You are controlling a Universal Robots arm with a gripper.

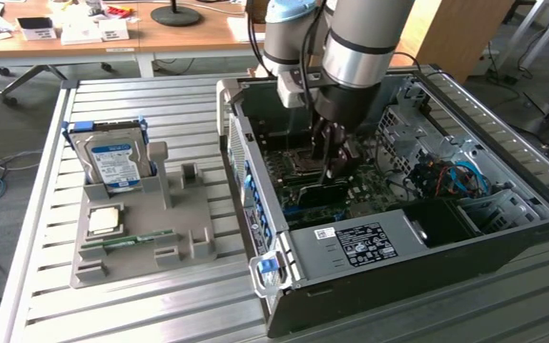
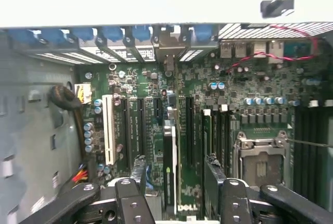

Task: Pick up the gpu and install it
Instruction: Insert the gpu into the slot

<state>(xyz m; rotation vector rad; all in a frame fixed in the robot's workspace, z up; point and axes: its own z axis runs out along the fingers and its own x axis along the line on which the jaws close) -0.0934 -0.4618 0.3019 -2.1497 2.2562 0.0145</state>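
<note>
Task stage: late; the gpu [image 2: 170,169] stands on edge in a motherboard [image 2: 156,104] slot, its bracket end toward the rear slot covers. Full seating cannot be judged.
Gripper [image 2: 174,174]: fingers [image 2: 139,169] spread wide either side of the card's top edge, holding nothing; contact cannot be told.
Arm: reaching down inside the open computer case [image 1: 503,236].
Tabletop [image 1: 160,307]: grey fixture tray [image 1: 141,236] carries hard drive [image 1: 112,161], CPU, RAM stick.
</note>
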